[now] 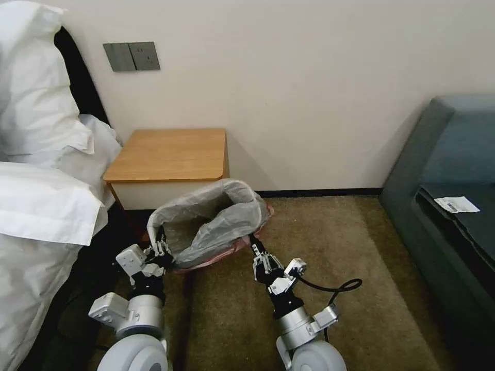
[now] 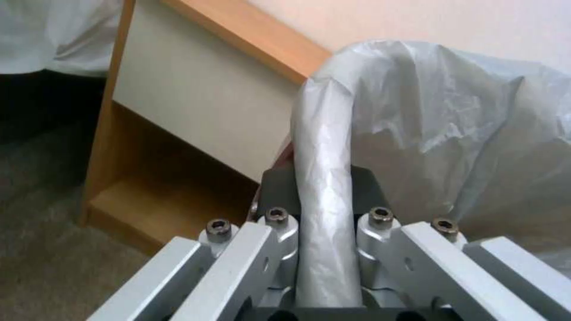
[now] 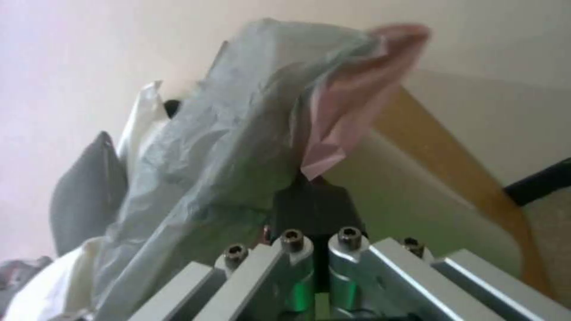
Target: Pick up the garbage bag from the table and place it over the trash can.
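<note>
The garbage bag (image 1: 216,226) is held spread open above the carpet just in front of the table (image 1: 170,152), grey and crinkly with a pinkish rim low at its front. The trash can is hidden under it. My left gripper (image 1: 161,251) is shut on the bag's left edge; in the left wrist view a rounded fold of the bag (image 2: 324,147) runs between that gripper (image 2: 324,187)'s dark fingers, with the table's shelf (image 2: 160,200) behind. My right gripper (image 1: 254,248) is shut on the bag's right edge; up close the gripper (image 3: 312,196) pinches grey and pink plastic (image 3: 238,125).
White pillows and bedding (image 1: 41,154) crowd the left, close to my left arm. A dark green sofa (image 1: 448,170) with a paper slip (image 1: 456,204) lies at the right. Open carpet (image 1: 330,237) stretches between. A black cable (image 1: 335,286) loops beside my right arm.
</note>
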You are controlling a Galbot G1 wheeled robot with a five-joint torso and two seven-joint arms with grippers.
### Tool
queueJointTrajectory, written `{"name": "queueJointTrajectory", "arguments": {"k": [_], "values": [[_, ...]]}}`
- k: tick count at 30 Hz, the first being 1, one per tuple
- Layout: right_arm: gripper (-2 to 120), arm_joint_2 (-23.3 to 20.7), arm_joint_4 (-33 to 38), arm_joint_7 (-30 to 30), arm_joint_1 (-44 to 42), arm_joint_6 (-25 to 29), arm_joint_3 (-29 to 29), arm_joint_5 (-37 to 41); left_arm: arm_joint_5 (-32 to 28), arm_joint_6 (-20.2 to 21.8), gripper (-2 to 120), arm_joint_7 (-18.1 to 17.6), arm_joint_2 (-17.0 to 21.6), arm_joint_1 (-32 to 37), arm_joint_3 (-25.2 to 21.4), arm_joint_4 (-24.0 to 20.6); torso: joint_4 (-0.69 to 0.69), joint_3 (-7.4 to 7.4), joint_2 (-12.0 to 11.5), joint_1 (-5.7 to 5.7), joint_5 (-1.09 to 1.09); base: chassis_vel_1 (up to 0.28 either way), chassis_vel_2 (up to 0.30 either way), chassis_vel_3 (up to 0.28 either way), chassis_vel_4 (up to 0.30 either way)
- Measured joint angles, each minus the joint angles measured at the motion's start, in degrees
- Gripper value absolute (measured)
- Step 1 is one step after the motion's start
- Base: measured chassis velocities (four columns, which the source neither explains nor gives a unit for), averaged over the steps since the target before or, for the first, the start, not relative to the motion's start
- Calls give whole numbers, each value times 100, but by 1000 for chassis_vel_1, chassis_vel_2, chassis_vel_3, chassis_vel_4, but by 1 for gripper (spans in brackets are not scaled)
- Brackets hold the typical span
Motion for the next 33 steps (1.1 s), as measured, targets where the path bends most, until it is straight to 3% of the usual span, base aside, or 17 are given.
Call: {"name": "queueJointTrajectory", "arguments": {"k": [18,33], "values": [[0,27,-300,400,192,-145,147,-310,-128,45,8,-23,2,152,56,-267,1,0,0,0,-6,0,0,0,0],[0,42,-824,427,415,-149,372,-396,-704,645,8,-215,57,375,88,-685,1,0,0,0,-9,0,0,0,0]]}}
